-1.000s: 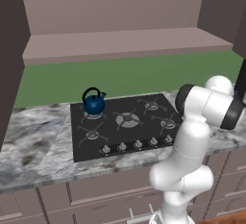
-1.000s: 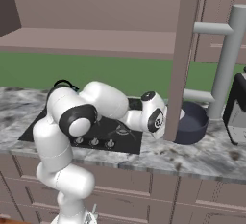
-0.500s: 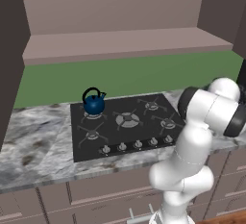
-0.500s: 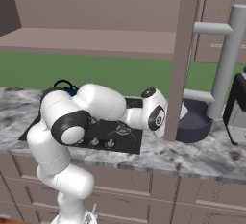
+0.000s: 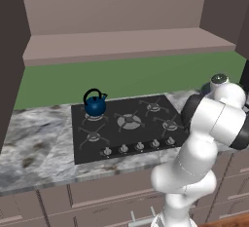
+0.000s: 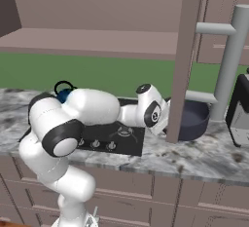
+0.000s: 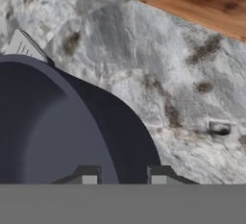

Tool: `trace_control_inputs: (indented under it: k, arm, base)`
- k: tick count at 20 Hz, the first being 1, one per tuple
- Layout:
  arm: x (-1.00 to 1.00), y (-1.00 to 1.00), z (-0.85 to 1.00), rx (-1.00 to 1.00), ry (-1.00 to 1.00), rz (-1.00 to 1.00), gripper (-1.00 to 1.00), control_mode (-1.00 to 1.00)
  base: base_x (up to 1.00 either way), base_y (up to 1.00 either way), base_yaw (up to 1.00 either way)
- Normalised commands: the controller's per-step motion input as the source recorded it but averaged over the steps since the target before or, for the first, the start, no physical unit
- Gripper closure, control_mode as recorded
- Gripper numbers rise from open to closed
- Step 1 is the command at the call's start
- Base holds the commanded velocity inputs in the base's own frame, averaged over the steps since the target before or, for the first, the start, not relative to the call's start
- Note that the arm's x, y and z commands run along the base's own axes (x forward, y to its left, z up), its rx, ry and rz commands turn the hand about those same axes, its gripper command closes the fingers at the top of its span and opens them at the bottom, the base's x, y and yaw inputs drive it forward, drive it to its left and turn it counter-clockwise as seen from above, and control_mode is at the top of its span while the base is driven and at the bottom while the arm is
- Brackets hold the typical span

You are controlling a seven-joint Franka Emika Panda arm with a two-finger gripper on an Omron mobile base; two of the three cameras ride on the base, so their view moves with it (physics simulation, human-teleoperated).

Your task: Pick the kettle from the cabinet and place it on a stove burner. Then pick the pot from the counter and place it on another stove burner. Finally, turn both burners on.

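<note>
Now the wide, low, dark navy-grey pot (image 7: pixel 62 131) is held just above the grey-and-white veined marble counter (image 7: pixel 158 64), to the right of the flat black gas cooktop (image 5: pixel 127 123), partly behind a brown upright cabinet panel (image 6: pixel 182 60) in the right base view. My two-finger gripper (image 7: pixel 118 176) is down at its near wall — one finger tip (image 7: pixel 86 176) stands over the pot's inside, the other over the rim's outer side, so the thick rim lies between them. My jaws are drawn narrow around that rim; I judge them pinching it, though the contact itself is hidden at the bottom edge.

The small glossy dark-blue kettle (image 5: pixel 95 105) with its black loop handle is already on the rear-left burner (image 5: pixel 95 117), so the pot is the step in hand. To do it well I should lift straight up before swinging — a one-sided rim grip lets a wide pot tilt. I should then clear the panel and kettle, pick a free burner well apart from the kettle, and set the pot flat on its grate.
</note>
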Motion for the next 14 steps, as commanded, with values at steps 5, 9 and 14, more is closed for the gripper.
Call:
trace_control_inputs:
  k: [5,9,14]
  arm:
    - [0.00,0.44,0.12,0.00,0.00,0.00,1.00,-1.00]
    - [0.00,0.48,0.06,0.00,0.00,0.00,1.00,-1.00]
    - [0.00,0.51,0.00,0.00,0.00,0.03,1.00,-1.00]
  base:
    - [0.00,0.00,0.00]
    - [0.00,0.00,0.00]
    - [0.00,0.00,0.00]
